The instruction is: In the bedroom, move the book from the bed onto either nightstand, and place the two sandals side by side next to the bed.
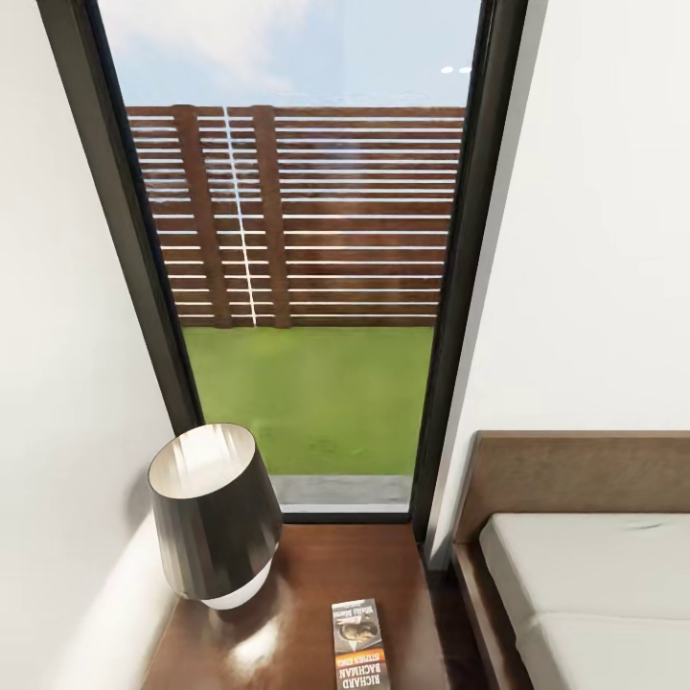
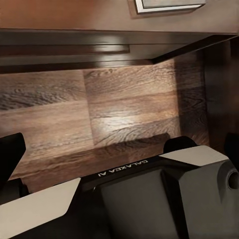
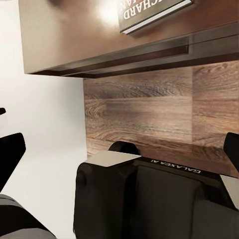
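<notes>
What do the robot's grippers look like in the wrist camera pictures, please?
Both the left gripper and the right gripper have glossy black angular housings with pale grey panels. White "GALAXEA AI" lettering shows upside down on each. Black fingers sit at the edges.

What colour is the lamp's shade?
The lamp shade is dark grey-black outside and silvery white inside, best seen in the head view.

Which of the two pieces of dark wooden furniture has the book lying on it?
The nightstand under the window, beside the lamp, carries the book. The bed holds just its bare off-white mattress.
</notes>
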